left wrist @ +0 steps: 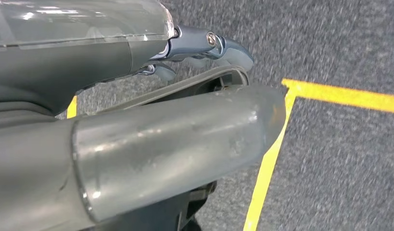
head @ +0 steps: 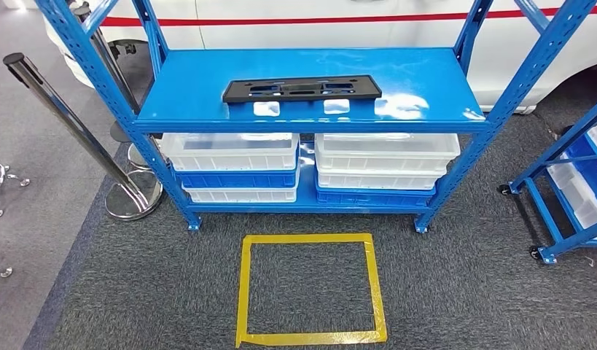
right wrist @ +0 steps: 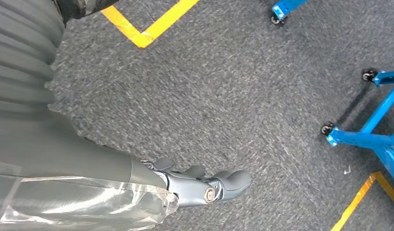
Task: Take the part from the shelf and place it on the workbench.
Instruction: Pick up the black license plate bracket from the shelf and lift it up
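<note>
The part, a long flat black plastic panel (head: pixel 301 88) with cut-outs, lies across the middle of the blue shelf's top board (head: pixel 426 80), nothing touching it. My left hand (left wrist: pixel 195 120) hangs low over grey carpet beside a yellow tape line (left wrist: pixel 267 168); its thick thumb and darker fingers (left wrist: pixel 209 44) are stretched out and hold nothing. My right hand (right wrist: pixel 199 185) also hangs over the carpet with its fingers apart and nothing in them.
White and blue bins (head: pixel 233 157) (head: pixel 386 157) are stacked on the lower shelf. A yellow tape square (head: pixel 244 292) marks the carpet in front. A chrome post (head: pixel 69 120) stands left, a blue wheeled rack (head: pixel 572 189) right, a white car (head: pixel 339 22) behind.
</note>
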